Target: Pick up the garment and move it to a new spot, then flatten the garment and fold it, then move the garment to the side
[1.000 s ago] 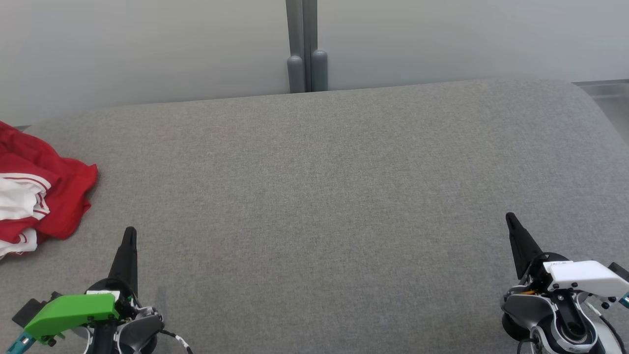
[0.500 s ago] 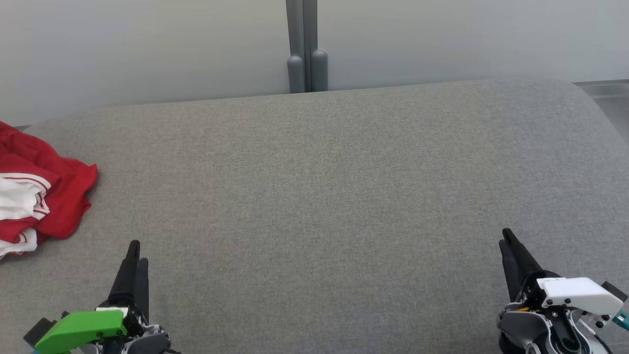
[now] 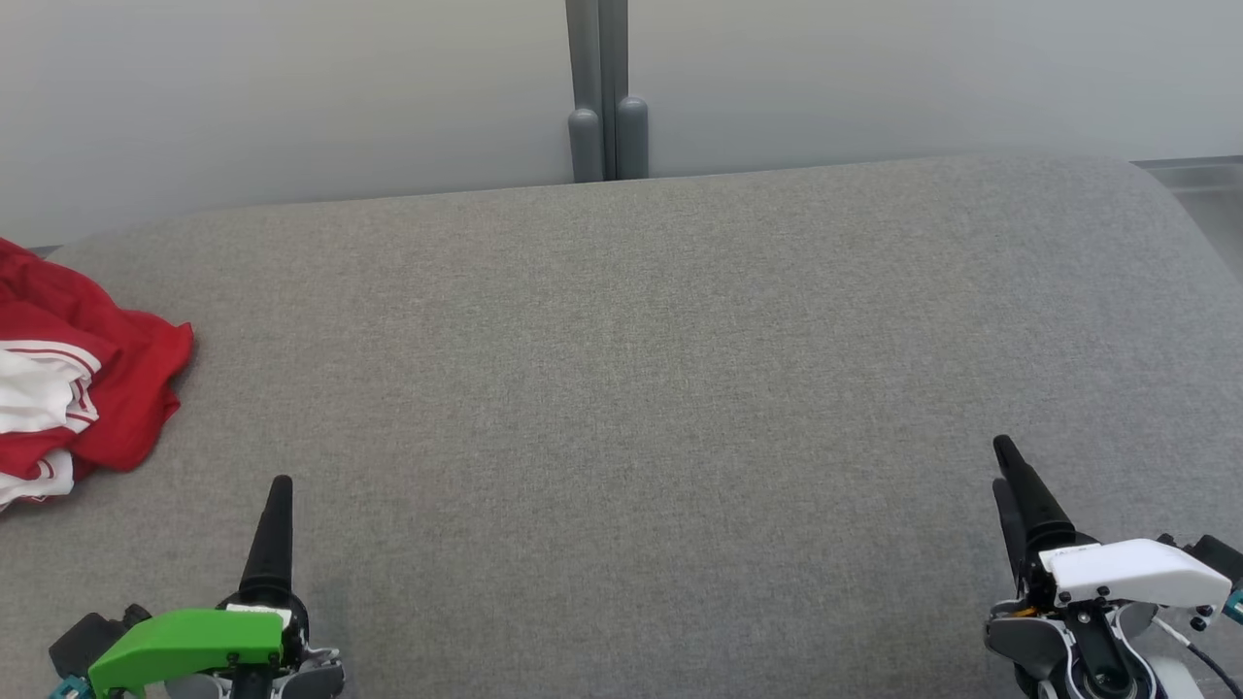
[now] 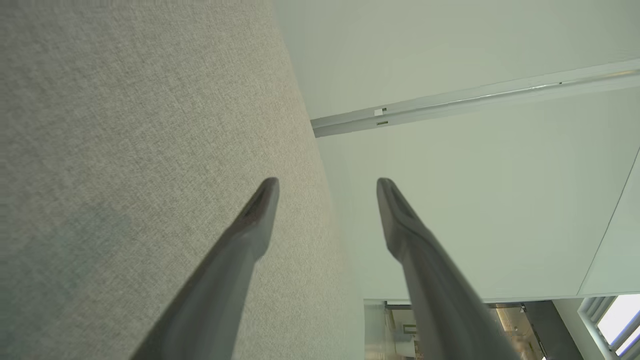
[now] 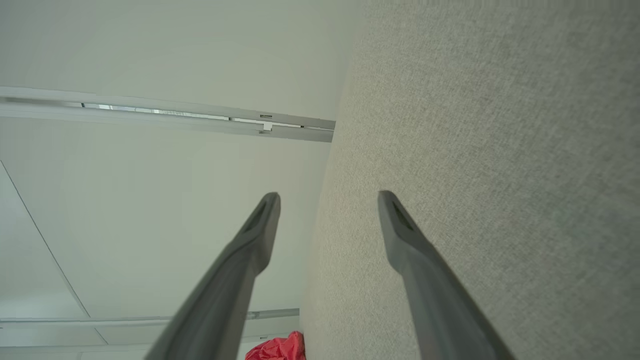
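Note:
The garment (image 3: pixel 78 383) is a crumpled red and white heap at the far left edge of the grey cushioned surface (image 3: pixel 631 388); a red scrap of the garment (image 5: pixel 280 348) peeks in at the bottom of the right wrist view. My left gripper (image 3: pixel 280 485) hovers low at the lower left, right of the garment and apart from it. In the left wrist view my left gripper (image 4: pixel 327 185) stands open and empty. My right gripper (image 3: pixel 1002 461) is at the lower right, far from the garment. The right wrist view shows my right gripper (image 5: pixel 329 197) open with nothing between its fingers.
A pale wall runs behind the surface, with a grey post (image 3: pixel 602 92) at its middle. The surface curves down at its far right corner (image 3: pixel 1156 184). A broad stretch of grey fabric lies between the two grippers.
Both grippers have gone from shut to open. The left gripper has dropped lower in the head view and shifted slightly right; the right one dipped and rose a little. The garment has not moved.

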